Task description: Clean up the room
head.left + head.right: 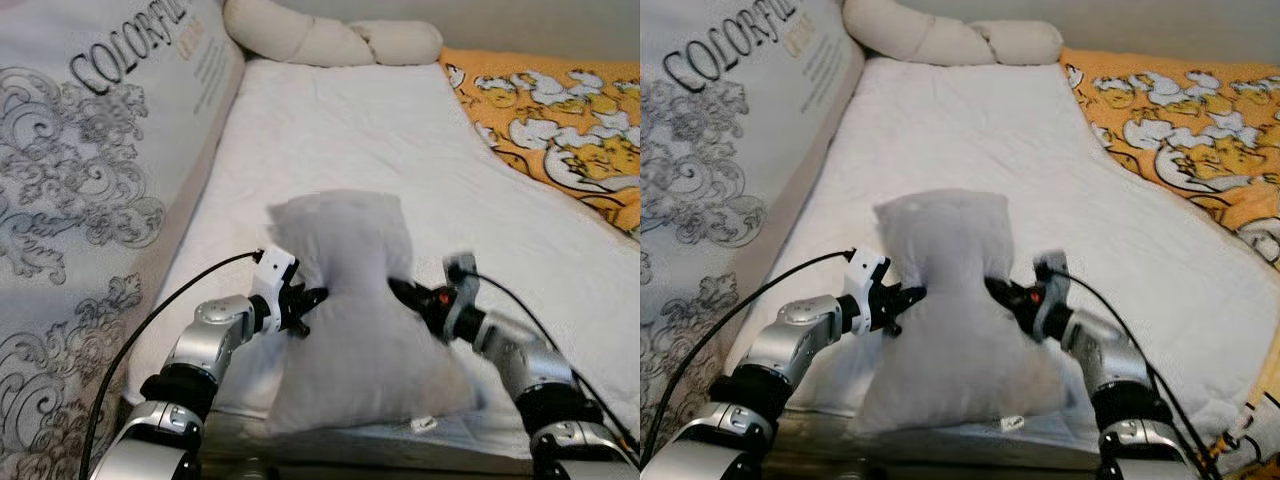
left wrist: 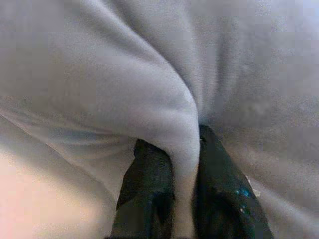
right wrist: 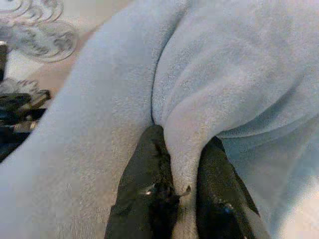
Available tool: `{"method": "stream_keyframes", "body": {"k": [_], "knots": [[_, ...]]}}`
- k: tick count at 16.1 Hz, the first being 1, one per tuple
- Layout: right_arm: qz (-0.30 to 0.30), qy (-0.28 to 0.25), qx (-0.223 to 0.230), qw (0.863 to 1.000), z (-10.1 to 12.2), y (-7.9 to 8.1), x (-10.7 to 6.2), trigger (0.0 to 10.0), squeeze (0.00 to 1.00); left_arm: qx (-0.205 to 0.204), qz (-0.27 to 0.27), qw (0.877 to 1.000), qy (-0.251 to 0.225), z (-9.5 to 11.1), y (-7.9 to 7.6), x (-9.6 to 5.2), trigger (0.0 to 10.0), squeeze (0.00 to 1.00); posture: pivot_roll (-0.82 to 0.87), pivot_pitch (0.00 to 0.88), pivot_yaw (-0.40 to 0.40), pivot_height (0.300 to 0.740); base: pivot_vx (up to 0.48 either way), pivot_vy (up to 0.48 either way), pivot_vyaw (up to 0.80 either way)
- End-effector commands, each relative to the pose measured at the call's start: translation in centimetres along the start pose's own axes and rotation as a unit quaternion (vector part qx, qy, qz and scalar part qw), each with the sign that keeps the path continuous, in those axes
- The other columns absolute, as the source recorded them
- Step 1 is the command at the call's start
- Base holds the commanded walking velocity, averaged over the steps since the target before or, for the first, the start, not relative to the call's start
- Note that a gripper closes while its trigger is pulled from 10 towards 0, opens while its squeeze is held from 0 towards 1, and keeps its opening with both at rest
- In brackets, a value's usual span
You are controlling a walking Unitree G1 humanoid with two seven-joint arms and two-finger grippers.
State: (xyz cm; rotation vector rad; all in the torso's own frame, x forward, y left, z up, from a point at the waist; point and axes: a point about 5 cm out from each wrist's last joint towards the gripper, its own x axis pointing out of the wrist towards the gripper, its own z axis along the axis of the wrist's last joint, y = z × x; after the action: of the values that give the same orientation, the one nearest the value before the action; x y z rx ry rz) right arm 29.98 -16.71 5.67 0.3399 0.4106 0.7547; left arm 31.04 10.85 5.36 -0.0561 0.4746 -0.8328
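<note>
Pillow in pale grey stands upright at the near edge of the white mattress, pinched by the left gripper and the right gripper on both sides.

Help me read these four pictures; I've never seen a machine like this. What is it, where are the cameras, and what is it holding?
It is a household robot with two silver arms, each ending in a two-fingered black pincer. Two pictures come from cameras in its head, looking down at a bed with a white sheet. The other two come from cameras on its wrists, looking along the fingers. The left pincer and the right pincer each pinch a fold of a pale grey pillow, holding it up between them. Behind lie a long cream cushion, an orange patterned blanket and, on the left, a mattress standing on edge.
</note>
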Motion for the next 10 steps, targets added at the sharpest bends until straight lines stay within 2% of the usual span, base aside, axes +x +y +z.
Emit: {"method": "stream_keyframes", "body": {"k": [1,4,7,8,10], "knots": [[0.032,0.006,-0.011,0.999,0.5,1.5,1.0,0.0,0.00,0.018,-0.016,1.000,-0.005,0.4,-1.0,0.7,0.0,0.00,0.01,0.000,-0.046,0.740,0.000,0.000,0.00],[0.025,0.005,-0.013,1.000,1.2,2.7,0.7,0.0,0.00,0.026,-0.011,0.999,-0.025,1.2,-0.9,0.4,0.0,0.00,0.02,0.000,-0.051,0.740,0.000,0.000,0.00],[-0.010,-0.034,-0.018,0.999,2.2,3.0,0.6,0.0,0.00,0.026,-0.017,0.997,-0.068,3.4,-1.2,0.3,0.0,0.00,0.02,0.000,-0.039,0.740,0.000,0.000,0.00],[-0.057,-0.083,-0.005,0.995,3.0,2.6,0.6,0.0,0.00,0.024,-0.018,0.992,-0.122,6.2,-1.5,0.2,0.0,0.00,0.02,0.000,-0.026,0.740,0.000,0.000,0.00],[-0.071,-0.106,0.005,0.992,3.2,2.8,0.5,0.0,0.00,0.029,-0.019,0.988,-0.151,7.5,-1.8,0.1,0.0,0.00,0.02,0.000,-0.020,0.740,0.000,0.000,0.00]]}}
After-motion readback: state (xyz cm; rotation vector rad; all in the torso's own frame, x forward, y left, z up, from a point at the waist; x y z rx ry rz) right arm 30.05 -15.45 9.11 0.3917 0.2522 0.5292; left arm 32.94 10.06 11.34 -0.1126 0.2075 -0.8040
